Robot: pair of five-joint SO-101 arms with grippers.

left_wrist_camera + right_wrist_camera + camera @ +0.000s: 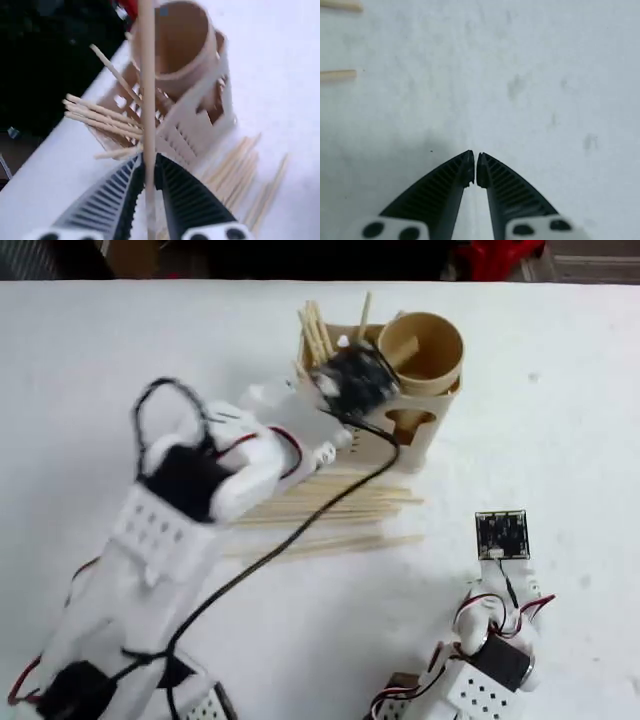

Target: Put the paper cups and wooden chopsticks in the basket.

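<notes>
Left gripper (149, 159): we see the jaws pinched narrow on a held chopstick (146, 75). Its long axis runs straight out along the gripper's own line, and the free end points away from the wrist toward the paper cup (175, 45). In the left wrist view the stick crosses in front of the cup's rim; we can't tell if they touch.

The cup sits inside the basket (197, 127) at one end, mouth open upward and a bit tilted. The other end holds a bundle of binned chopsticks (100, 115), leaning, with tips fanned up and out past the rim. In the high view we see the left arm come in from the near-left corner, with its gripper hanging over the basket by that bundle.

Loose chopsticks (330, 510) lie flat on the tabletop (100, 360), just beside the basket's near wall and partly under the left arm. Their long axes are roughly parallel, running left-right in the high view. A couple are splayed off at the pile's near edge.

Right gripper (474, 159): jaws closed tip to tip, pointing down at the tabletop, near-right and well apart from the basket. Two stick ends (337, 75) lie flat at the edge of its wrist view.
</notes>
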